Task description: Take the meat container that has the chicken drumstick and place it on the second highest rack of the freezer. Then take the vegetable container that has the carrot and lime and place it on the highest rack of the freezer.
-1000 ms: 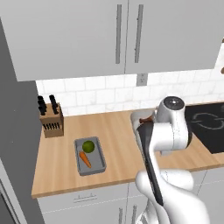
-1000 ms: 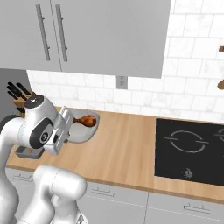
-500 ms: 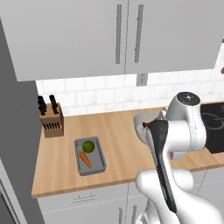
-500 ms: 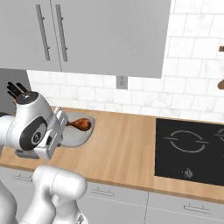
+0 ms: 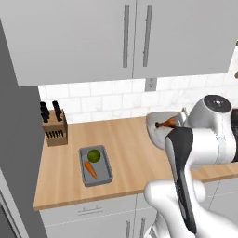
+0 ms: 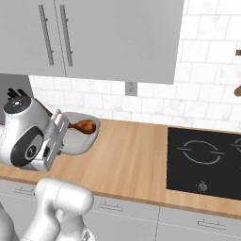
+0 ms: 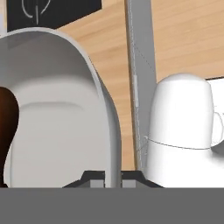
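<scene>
The pale grey oval meat container [image 7: 61, 127] is pinched at its rim by the claw [image 7: 113, 177], jaws nearly closed on the thin wall. The glossy brown chicken drumstick [image 6: 83, 125] lies inside, above the wooden counter [image 6: 136, 160]. The container is best kept level and carried slowly toward the freezer, lest the drumstick roll out.

**Three views, one tabletop**

The left base view looks forward and down from behind the arm, which fills its lower right. The right base view does likewise, arm at lower left. Both share the wooden tabletop [image 5: 125, 153], white tiled wall [image 6: 207, 94] and grey bowl-shaped container [image 6: 82, 139]. The hand view sits very close to that container's rim [image 7: 103, 109], looking down along it to the tabletop.
</scene>
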Robot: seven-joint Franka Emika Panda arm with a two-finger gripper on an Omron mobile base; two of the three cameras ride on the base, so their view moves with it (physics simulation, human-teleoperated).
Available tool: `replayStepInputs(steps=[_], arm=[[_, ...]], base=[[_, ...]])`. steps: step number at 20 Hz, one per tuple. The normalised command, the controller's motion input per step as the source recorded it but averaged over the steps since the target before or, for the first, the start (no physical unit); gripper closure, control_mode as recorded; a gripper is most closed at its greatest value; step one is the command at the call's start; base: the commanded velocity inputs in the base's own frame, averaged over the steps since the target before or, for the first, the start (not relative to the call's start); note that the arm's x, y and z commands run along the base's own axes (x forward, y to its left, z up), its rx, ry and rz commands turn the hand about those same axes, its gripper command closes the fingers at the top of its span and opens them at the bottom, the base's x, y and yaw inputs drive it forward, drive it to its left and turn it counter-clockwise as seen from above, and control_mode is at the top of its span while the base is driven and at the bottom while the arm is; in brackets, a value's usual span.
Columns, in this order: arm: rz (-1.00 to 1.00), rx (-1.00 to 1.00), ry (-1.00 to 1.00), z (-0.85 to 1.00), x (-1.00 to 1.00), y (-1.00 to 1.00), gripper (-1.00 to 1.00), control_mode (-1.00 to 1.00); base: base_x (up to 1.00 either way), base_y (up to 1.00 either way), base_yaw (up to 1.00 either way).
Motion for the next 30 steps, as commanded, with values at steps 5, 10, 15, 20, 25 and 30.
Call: replayStepInputs(steps=[5, 10, 15, 20, 25, 30], arm=[[0.01, 0.00, -0.42, 0.00, -0.07, 0.03, 1.00, -1.00], [0.00, 0.00, -0.09, 0.00, 0.00, 0.00, 1.00, 1.00], [0.00, 0.00, 0.00, 0.00, 0.00, 0.00, 1.00, 1.00], [0.00, 0.00, 0.00, 0.00, 0.00, 0.00, 1.00, 1.00], [0.00, 0.00, 0.00, 0.00, 0.00, 0.00, 1.00, 1.00], [0.00, 0.00, 0.00, 0.00, 0.00, 0.00, 1.00, 1.00]], base=[[0.00, 0.00, 0.00], [0.00, 0.00, 0.00], [-0.33, 0.02, 0.02], [-1.00, 0.53, 0.29], [-0.80, 0.77, 0.59], [-0.44, 1.00, 0.64]])
